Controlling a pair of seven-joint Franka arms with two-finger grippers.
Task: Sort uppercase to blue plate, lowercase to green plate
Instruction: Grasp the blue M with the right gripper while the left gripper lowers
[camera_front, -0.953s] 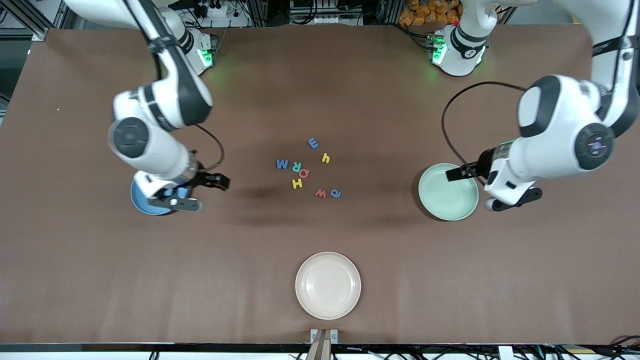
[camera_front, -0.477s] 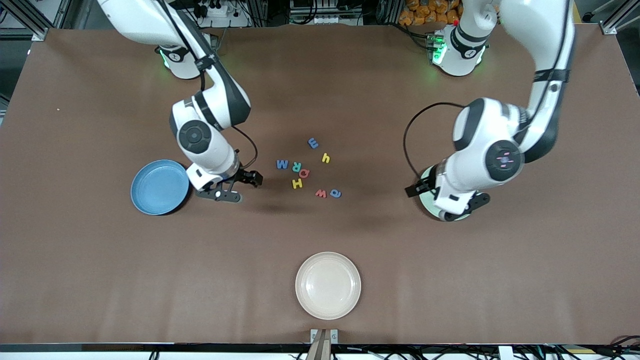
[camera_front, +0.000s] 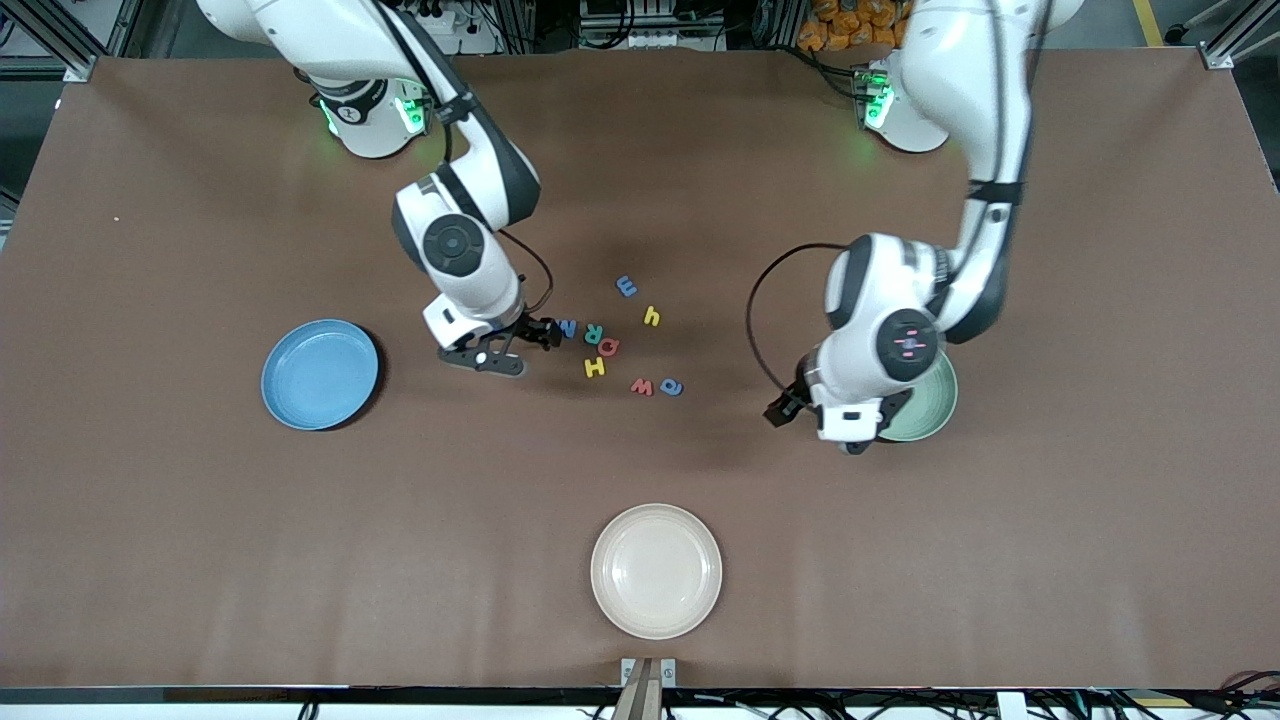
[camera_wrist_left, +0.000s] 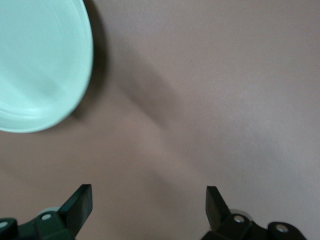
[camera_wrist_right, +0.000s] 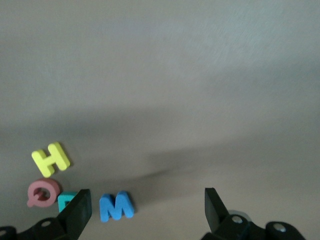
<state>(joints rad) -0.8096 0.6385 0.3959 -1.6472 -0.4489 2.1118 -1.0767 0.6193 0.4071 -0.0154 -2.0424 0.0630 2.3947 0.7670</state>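
Right claw (camera_front: 518, 350) hung wide apart and empty over the tabletop (camera_front: 200, 520) just beside the blue M (camera_wrist_right: 116, 206), with the teal R (camera_front: 592, 332), red Q (camera_wrist_right: 43, 192) and yellow H (camera_wrist_right: 50, 158) clustered close by and the blue plate (camera_front: 320, 374) lying well apart toward the right arm's end. Left claw (camera_front: 815, 420) was spread wide too, holding nothing, over bare brown surface at the edge of the green plate (camera_wrist_left: 35, 65). Open room lay between it and the red w (camera_front: 641, 387), blue a (camera_front: 671, 386), yellow h (camera_front: 651, 316) and blue E-shaped letter (camera_front: 626, 286).
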